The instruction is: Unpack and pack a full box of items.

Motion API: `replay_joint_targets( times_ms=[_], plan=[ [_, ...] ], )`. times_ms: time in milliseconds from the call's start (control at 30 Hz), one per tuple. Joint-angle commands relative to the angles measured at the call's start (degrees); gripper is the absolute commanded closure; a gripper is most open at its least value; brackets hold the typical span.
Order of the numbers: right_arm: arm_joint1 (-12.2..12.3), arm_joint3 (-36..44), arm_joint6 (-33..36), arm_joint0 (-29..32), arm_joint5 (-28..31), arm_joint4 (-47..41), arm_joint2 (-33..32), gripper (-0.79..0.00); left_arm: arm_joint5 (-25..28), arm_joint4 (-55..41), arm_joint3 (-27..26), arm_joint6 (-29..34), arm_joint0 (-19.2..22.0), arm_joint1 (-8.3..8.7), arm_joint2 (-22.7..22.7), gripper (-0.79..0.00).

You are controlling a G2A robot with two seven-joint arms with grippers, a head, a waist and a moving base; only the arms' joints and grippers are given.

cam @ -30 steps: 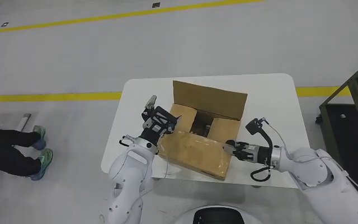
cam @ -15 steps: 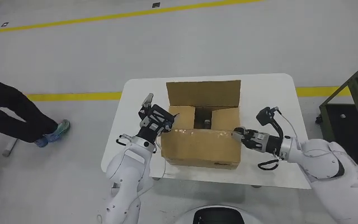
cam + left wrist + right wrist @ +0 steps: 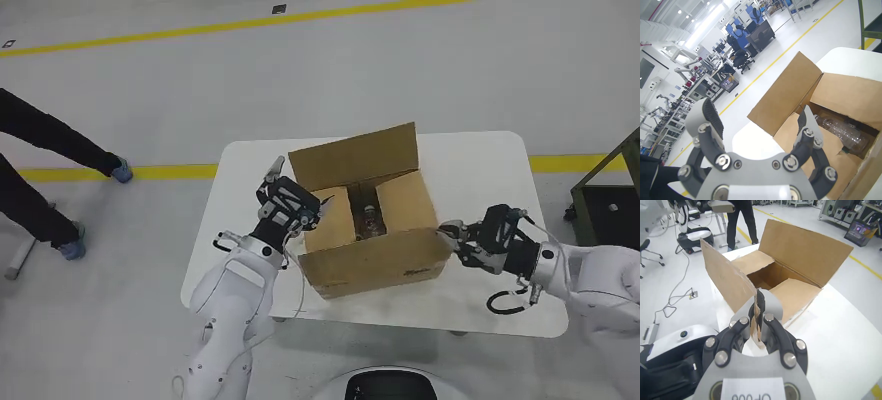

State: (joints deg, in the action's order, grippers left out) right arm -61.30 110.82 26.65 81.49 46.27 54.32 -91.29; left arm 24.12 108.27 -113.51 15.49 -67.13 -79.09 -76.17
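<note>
1. So, our right gripper [image 3: 756,306] is pinched on the near flap [image 3: 727,277] by its torn corner; left gripper [image 3: 757,121] hangs wide open beside the box [image 3: 370,230].
2. Box sits mid-worktop [image 3: 480,160], bottle [image 3: 840,132] inside.
3. We'd fold that flap outward gently; the cardboard's tearing.
4. Since a second ago, the box has swivelled, right gripper drifting toward the right edge.

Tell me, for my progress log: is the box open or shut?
Open: the box has long flaps upright, the right tool pinching one, a clear bottle lying inside.
</note>
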Motion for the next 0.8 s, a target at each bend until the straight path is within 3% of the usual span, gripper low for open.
replay_joint_targets(
  times_ms=[0,67,467,700,733,767],
  plan=[
    [-0.03,1.1,-3.49,1.57,-0.46,5.04,0.07,0.0,0.13,-0.06,0.12,0.29,0.27,0.04,0.24,-0.785],
    [-0.18,0.78,-7.26,3.2,-1.77,6.22,0.34,0.0,0.09,0.01,0.35,0.37,0.48,0.09,0.43,-0.785],
    [-0.21,1.43,-8.53,3.66,-2.27,6.29,0.65,0.0,-0.69,-0.37,0.79,0.67,1.25,0.33,1.58,-0.785],
    [0.35,2.76,-13.1,5.73,3.74,9.71,-0.66,0.0,-0.51,-1.38,0.25,1.06,0.46,0.56,1.37,-0.785],
    [0.43,2.83,-13.81,6.07,4.47,10.68,-0.79,-0.015,-0.16,-1.77,0.19,1.14,0.4,0.58,1.44,-0.785],
    [0.47,2.8,-14.8,6.42,4.9,11.27,-0.89,-0.092,0.27,-2.21,0.17,1.29,0.37,0.61,1.53,-0.785]
  ],
)
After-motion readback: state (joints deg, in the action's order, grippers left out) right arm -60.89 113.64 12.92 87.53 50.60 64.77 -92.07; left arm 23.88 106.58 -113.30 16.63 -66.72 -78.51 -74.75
